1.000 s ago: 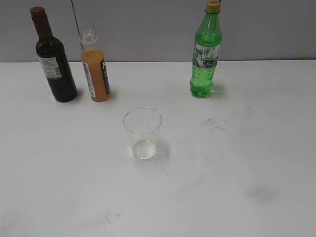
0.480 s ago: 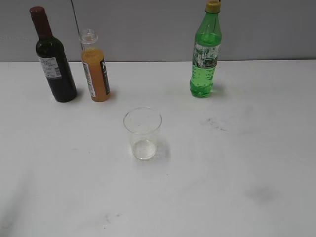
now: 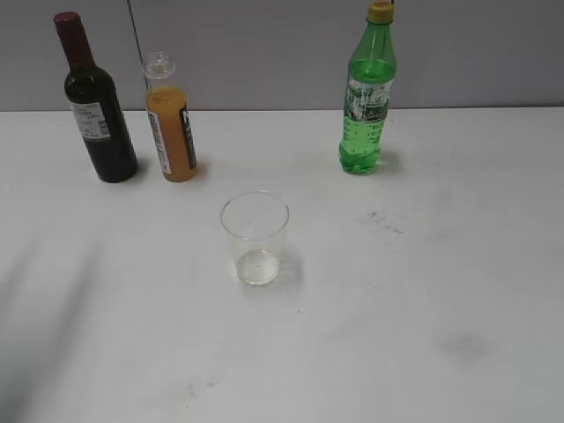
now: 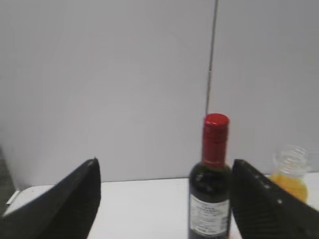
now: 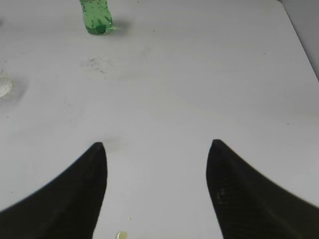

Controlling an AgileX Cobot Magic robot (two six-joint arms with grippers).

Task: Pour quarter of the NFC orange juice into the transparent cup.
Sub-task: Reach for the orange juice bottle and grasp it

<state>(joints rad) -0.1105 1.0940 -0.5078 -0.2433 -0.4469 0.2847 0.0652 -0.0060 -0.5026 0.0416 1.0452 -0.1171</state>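
From the exterior view, the white table (image 3: 423, 264) holds four things. The NFC orange juice (image 3: 170, 119) stands upright at the back left, uncapped, just beside the dark wine bottle (image 3: 94, 101) on its left. The transparent cup (image 3: 255, 238) sits upright near the middle, in front of the juice and well apart from it, looking empty. Over at the back right stands the green soda bottle (image 3: 367, 92), yellow cap on. No arm shows here, only faint shadows on the left of the table.

On to the left wrist view: the left gripper (image 4: 164, 199) is spread wide, nothing between its dark fingers (image 4: 70, 199). The wine bottle (image 4: 211, 184) stands framed in the gap, and the juice's clear neck (image 4: 290, 172) peeks out beside the far finger.

Right wrist view now: the right gripper (image 5: 155, 191) hangs partly open over bare table, holding nothing. The green bottle's base (image 5: 96, 17) shows at the top, and the cup's edge (image 5: 5, 87) at the left border.
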